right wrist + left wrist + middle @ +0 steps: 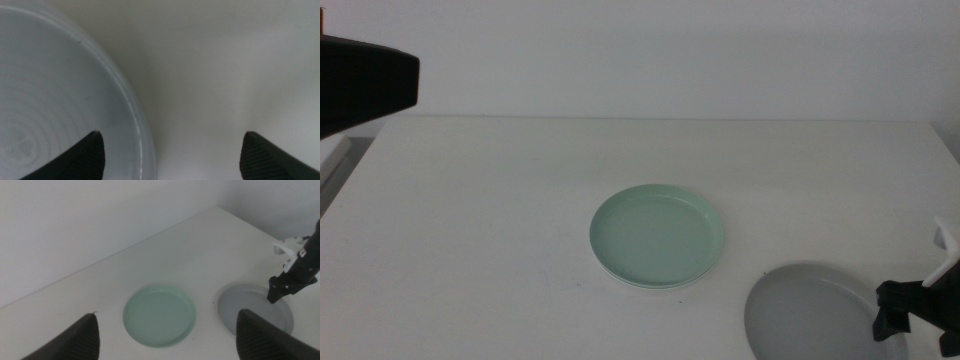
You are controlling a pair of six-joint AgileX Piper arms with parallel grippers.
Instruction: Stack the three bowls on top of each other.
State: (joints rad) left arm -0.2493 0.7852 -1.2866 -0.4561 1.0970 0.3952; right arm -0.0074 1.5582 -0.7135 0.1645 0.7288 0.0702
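The mint green bowl [657,235] sits at the table's middle; it also shows in the left wrist view [159,315]. A thin white rim [665,288] shows under its near edge, seemingly the white bowl beneath it. The grey bowl [810,312] lies at the front right, also seen in the left wrist view [250,307] and the right wrist view [60,110]. My right gripper [892,318] is open and low at the grey bowl's right rim, with the rim between its jaws [172,150]. My left gripper [170,336] is open and empty, held high over the table.
The left arm's dark body [360,80] hangs at the picture's top left. The white table [480,220] ends at a pale wall at the back. The right arm's white bracket [287,247] shows above the grey bowl.
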